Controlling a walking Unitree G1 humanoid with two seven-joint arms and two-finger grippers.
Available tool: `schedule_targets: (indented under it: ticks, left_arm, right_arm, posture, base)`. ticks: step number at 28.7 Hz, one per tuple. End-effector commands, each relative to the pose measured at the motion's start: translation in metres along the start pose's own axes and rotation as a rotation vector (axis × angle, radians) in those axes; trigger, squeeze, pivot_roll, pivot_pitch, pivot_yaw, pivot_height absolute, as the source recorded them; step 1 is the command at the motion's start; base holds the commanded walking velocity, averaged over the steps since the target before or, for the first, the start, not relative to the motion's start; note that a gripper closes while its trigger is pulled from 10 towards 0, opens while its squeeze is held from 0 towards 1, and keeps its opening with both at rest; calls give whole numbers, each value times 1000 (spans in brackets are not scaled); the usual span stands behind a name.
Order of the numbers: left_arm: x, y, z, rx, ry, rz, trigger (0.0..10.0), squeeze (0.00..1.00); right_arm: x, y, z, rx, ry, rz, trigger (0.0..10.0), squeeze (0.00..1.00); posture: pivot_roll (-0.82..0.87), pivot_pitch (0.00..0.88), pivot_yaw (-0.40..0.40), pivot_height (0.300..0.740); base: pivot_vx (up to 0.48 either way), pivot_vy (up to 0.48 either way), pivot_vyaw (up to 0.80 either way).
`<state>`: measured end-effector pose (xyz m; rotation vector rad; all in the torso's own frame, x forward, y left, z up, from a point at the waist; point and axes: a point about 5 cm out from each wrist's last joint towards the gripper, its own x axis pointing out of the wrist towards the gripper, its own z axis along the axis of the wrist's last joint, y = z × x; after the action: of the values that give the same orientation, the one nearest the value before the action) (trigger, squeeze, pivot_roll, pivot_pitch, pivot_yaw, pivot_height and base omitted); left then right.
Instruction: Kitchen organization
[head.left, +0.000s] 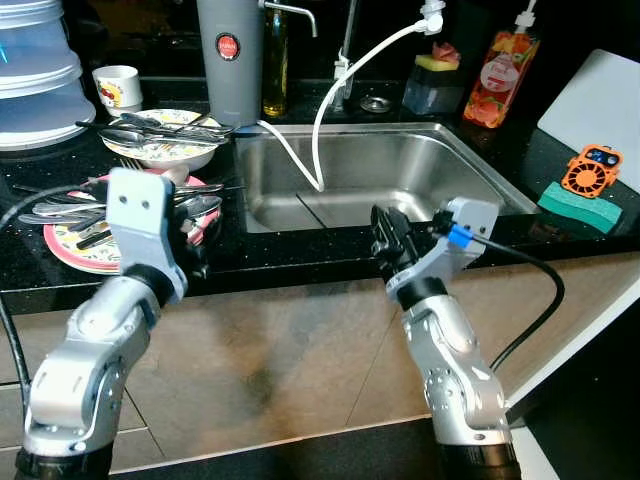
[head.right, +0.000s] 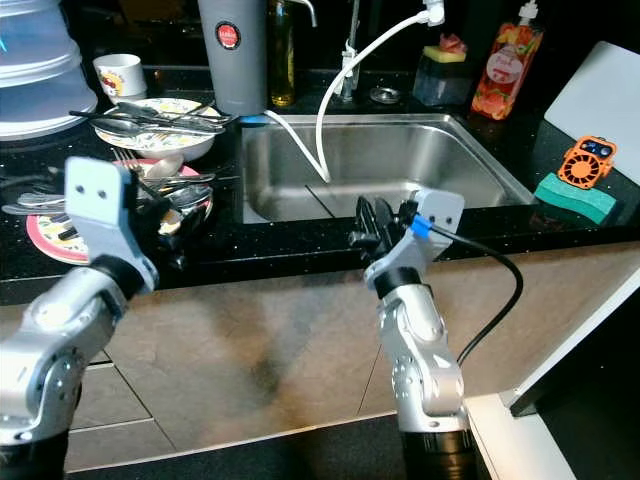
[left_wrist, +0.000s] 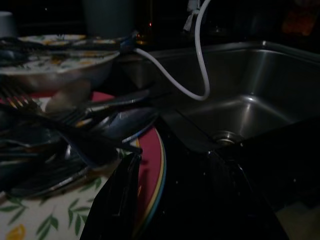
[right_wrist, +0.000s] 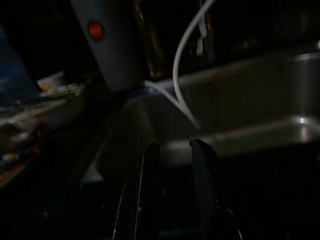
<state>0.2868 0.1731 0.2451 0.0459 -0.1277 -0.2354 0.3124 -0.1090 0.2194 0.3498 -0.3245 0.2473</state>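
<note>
A red-rimmed plate (head.left: 66, 252) piled with spoons and forks (head.left: 60, 205) lies on the black counter at the left. Behind it a patterned bowl (head.left: 170, 150) holds more cutlery. My left gripper (left_wrist: 177, 195) hovers low at the plate's right edge, open, with nothing between its fingers. The steel sink (head.left: 400, 170) sits in the middle, and a white hose (head.left: 318, 130) hangs into it. My right gripper (head.left: 388, 230) is at the sink's front rim, pointing into the basin. Its fingers (right_wrist: 149, 185) stand a little apart with nothing between them.
A grey cylinder (head.left: 230, 60), an oil bottle (head.left: 275, 60), a mug (head.left: 118, 88) and stacked containers (head.left: 35, 90) line the back left. An orange soap bottle (head.left: 500, 75), a sponge holder (head.left: 435, 78), a green sponge (head.left: 580, 205) and a white board (head.left: 600, 100) are on the right.
</note>
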Motion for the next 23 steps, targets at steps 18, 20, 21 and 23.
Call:
schedule_targets:
  ticks: [18, 20, 21, 23]
  left_arm:
    - [-11, -4, -7, 32, 42, 12, 10000, 0]
    - [-9, -4, -7, 14, 42, 11, 10000, 0]
    - [-9, -4, -6, 8, 42, 9, 10000, 0]
    - [-8, -2, -7, -18, 42, 26, 10000, 0]
  right_arm:
    - [-32, -16, -28, -14, 100, -90, 10000, 0]
    - [-32, -15, -30, -7, 100, -94, 10000, 0]
    - [-32, -14, -30, -3, 101, -95, 10000, 0]
    - [-32, -14, -32, 4, 102, -100, 10000, 0]
  posture:
    - [86, 161, 16, 740]
    - [93, 159, 24, 740]
    - [93, 159, 24, 740]
    - [102, 155, 40, 740]
  base:
    - [0, 0, 0]
    - [0, 0, 0]
    - [0, 0, 0]
    - [0, 0, 0]
